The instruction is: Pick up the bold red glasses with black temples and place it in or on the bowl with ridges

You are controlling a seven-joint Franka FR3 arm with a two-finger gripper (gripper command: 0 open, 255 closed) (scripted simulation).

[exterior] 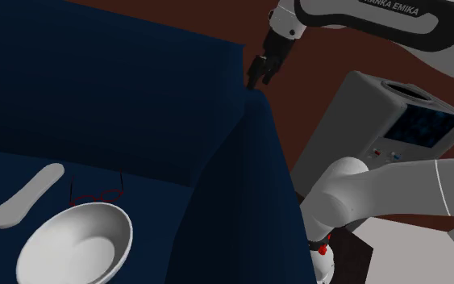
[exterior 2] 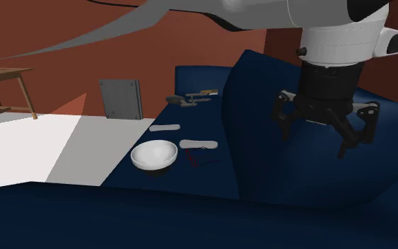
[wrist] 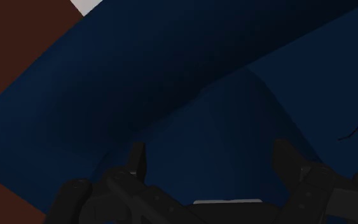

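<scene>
Gripper [exterior 2: 322, 136]: wide open, nothing between the fingers; hanging right over the upper corner of the dark blue sofa [exterior: 96, 81], well apart from the things on the seat
Red glasses [exterior: 96, 194]: lying on the sofa seat, just beside the white bowl [exterior: 125, 230], on its backrest side; grey flat oblong thing [exterior: 27, 195] near, toward the shoulder view's left
Step in hand: the approach, by the look of it, with nothing reached yet
Doing it well: clear the sofa's raised corner first, then swing over the seat and come straight down; turn the wrist so the fingers close across the thin front, near the bridge; keep off the bowl rim close by; probably light and wiry, so a gentle, centred pinch
Long axis: red front running across the shoulder view, roughly along the bowl's near rim
Pointing: black temples apparently unfolded, reaching away from the bowl toward the backrest; front facing the bowl
</scene>
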